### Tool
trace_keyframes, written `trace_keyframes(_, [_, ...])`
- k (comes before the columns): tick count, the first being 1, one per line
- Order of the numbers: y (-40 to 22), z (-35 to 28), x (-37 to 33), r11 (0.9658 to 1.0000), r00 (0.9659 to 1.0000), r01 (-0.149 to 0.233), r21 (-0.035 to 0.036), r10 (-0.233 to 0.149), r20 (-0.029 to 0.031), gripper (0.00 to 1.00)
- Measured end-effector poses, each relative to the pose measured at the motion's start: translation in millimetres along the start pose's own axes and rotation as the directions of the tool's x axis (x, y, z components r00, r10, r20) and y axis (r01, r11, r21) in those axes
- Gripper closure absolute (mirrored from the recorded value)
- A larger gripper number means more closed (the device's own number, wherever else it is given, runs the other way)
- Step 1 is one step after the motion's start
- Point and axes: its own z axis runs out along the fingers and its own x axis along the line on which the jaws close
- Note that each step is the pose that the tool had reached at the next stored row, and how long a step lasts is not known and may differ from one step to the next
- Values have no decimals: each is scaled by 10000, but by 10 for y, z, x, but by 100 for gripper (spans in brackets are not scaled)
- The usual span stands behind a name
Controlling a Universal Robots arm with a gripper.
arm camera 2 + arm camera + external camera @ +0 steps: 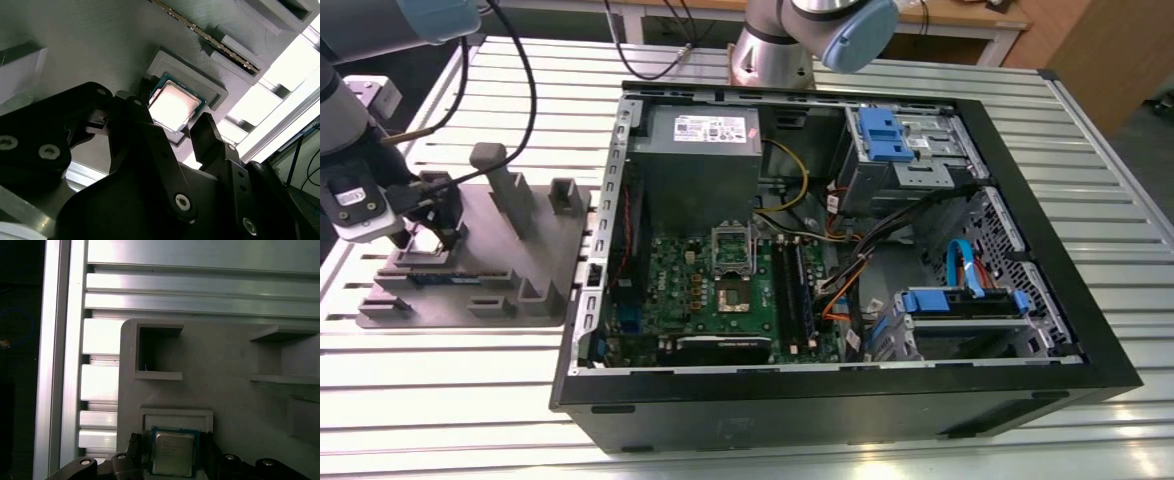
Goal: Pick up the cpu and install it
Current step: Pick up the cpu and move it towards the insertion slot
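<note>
The arm is reaching down, its wrist aiming the end effector straight downward. In the second wrist view its two black fingers are standing parted, a gap showing between them.

Cpu, second wrist view: near corner covered by a black finger of the gripper.
Cpu, first wrist view: lower edge just within the picture; lid print too blurred to read.
Arm, exterior view: cut off at the top edge.
</note>
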Motion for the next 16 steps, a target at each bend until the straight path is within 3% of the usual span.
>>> trace_keyframes(16, [0,-8,0,9999,9999,-106,4,106,2,41])
